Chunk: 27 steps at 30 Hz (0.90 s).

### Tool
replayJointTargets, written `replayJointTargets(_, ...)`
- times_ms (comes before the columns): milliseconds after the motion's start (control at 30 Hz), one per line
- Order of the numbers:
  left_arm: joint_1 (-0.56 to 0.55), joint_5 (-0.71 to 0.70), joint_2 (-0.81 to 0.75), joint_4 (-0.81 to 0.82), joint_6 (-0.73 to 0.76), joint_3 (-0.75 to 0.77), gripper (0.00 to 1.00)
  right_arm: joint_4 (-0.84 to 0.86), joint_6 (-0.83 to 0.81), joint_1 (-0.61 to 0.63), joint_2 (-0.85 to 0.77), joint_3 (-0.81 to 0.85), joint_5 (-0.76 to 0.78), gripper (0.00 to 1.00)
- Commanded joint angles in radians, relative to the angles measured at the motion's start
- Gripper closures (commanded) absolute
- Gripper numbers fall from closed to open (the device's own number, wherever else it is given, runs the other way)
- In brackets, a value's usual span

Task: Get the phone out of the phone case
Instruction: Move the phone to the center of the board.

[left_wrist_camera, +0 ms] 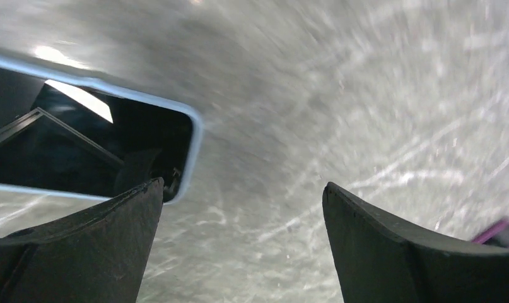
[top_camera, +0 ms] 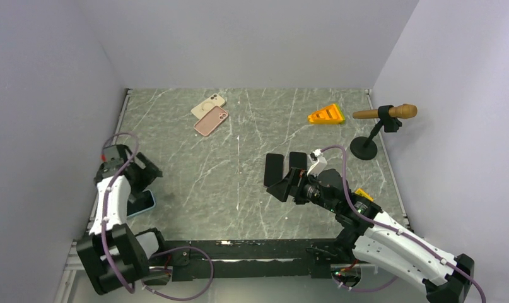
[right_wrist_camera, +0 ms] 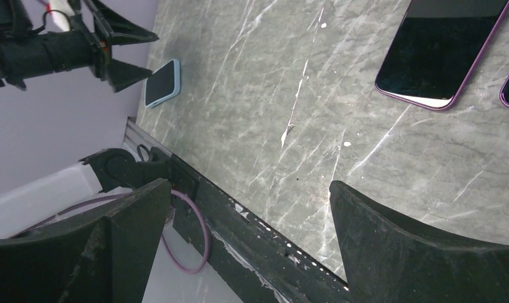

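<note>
The table point(top_camera: 251, 208) is a flat slab with a grey, white-veined marble pattern. On it lie five flat, round-cornered rectangles.

The first is a dark-screened glossy phone in a smooth light-blue case point(top_camera: 142, 203), face up, the case rim wrapping its edges. It lies at the table's left near corner, and the other places below are told from it.

The left gripper point(top_camera: 141, 178) hangs just beside this blue-cased phone, on its far side. Its two black, matte, wedge-shaped fingers point(left_wrist_camera: 81, 252) stand wide apart, holding nothing. The phone's corner shows by the left finger, but the picture there is blurred.

Well to the right of the blue-cased phone lie two dark glossy slabs with thin purple rims point(right_wrist_camera: 438, 47), side by side. The right gripper point(top_camera: 284, 186) is just on their near side, its jaws spread wide and empty.

Far beyond the blue-cased phone, a pink back-up case point(top_camera: 211, 121) and a beige one point(top_camera: 209, 105) touch at their corners. Whether either holds a phone cannot be told.

Farther right still are one orange slotted triangular wedge point(top_camera: 326, 114) and one brown microphone on a black round-based stand point(top_camera: 385, 112).
</note>
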Motion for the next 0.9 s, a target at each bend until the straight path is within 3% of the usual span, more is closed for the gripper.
replayJointTargets(0,0.152,-0.180,-0.033,-0.075,-0.039,0.058,0.01,0.015,0.006,0.004,-0.014,0.022,0.009,0.00)
replayJointTargets(67,0.206,-0.280,-0.010,-0.091,-0.043,0.061,0.01,0.007,0.005,0.004,-0.018,0.029,0.009,0.00)
replayJointTargets(167,0.306,-0.307,-0.057,-0.022,-0.042,-0.002,0.01,0.010,0.006,0.004,-0.023,0.033,0.009,0.00)
replayJointTargets(300,0.363,-0.459,-0.119,0.006,-0.073,-0.032,0.04,0.024,0.015,0.005,-0.015,0.025,-0.002,0.00)
replayJointTargets(433,0.433,-0.557,-0.151,-0.014,-0.131,-0.026,0.50,0.037,0.029,0.006,-0.017,0.007,-0.016,0.00)
replayJointTargets(500,0.474,-0.583,-0.129,-0.036,-0.186,-0.031,0.98,0.033,0.029,0.005,-0.022,0.005,-0.018,0.00)
replayJointTargets(700,0.633,-0.456,-0.025,0.031,-0.206,-0.091,1.00,-0.031,0.002,0.004,-0.036,0.039,-0.006,0.00)
replayJointTargets(867,0.672,-0.411,0.018,0.055,-0.216,-0.105,1.00,-0.034,-0.009,0.004,-0.031,0.057,0.003,0.00)
